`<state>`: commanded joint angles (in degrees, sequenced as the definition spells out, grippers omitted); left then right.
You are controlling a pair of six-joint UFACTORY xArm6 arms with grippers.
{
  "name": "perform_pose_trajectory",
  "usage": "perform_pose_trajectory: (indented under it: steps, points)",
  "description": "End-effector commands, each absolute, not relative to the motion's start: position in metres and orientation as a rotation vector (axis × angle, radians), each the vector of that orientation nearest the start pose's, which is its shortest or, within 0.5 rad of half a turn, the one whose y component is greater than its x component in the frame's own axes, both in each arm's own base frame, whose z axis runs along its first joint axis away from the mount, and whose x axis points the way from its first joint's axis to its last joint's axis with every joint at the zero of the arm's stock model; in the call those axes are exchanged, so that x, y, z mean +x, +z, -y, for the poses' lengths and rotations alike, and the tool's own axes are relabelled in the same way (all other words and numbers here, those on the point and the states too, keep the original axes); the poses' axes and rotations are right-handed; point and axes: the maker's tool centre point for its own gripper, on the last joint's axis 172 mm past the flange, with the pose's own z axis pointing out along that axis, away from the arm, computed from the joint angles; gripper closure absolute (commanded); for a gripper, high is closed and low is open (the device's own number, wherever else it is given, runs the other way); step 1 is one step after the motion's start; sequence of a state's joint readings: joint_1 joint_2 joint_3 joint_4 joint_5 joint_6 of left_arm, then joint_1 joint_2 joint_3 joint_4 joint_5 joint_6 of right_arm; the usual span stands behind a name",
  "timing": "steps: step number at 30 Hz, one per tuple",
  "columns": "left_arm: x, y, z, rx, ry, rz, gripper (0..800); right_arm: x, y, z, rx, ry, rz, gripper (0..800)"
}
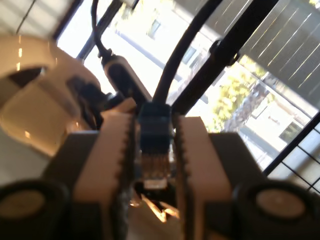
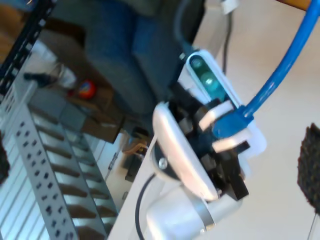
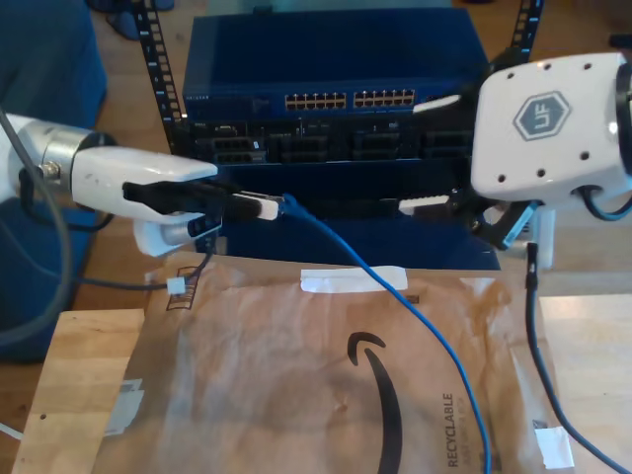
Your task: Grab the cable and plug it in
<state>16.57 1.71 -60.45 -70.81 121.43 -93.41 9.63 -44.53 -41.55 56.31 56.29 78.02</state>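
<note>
Before the blue rack switch (image 3: 346, 59), over a brown paper mailer (image 3: 326, 375) on the wooden tabletop (image 3: 79, 395), the first claw (image 3: 269, 207) pinches the blue cable (image 3: 415, 316) by its plug (image 1: 154, 150) and the second claw (image 3: 415, 156) gapes empty; trailing slack might snag, or a tilted plug miss its port.

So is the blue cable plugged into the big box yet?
Not yet. My first gripper holds the cable's plug between its fingers, in the air in front of the switch, short of its ports.
</note>
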Motion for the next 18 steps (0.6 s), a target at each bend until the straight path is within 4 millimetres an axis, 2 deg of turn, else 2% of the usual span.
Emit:
perform_pose_trajectory:
  steps: [4, 9, 11, 18]
  points:
    - [0.344, 0.402, 0.162, 1.081, -2.025, -1.621, 797, 0.358, 0.44, -0.221, -1.557, 0.326, -1.421, 4]
    - [0.343, 0.404, 0.159, 1.019, -2.137, -1.594, 797, 0.34, 0.44, -0.259, -1.652, 0.283, -1.268, 4]
    - [0.342, 0.405, 0.159, 1.02, -2.143, -1.59, 797, 0.34, 0.444, -0.267, -1.654, 0.247, -1.233, 4]
    - [0.335, 0.41, 0.156, 1.021, -2.213, -1.537, 795, 0.324, 0.441, -0.303, -1.695, 0.198, -1.12, 3]
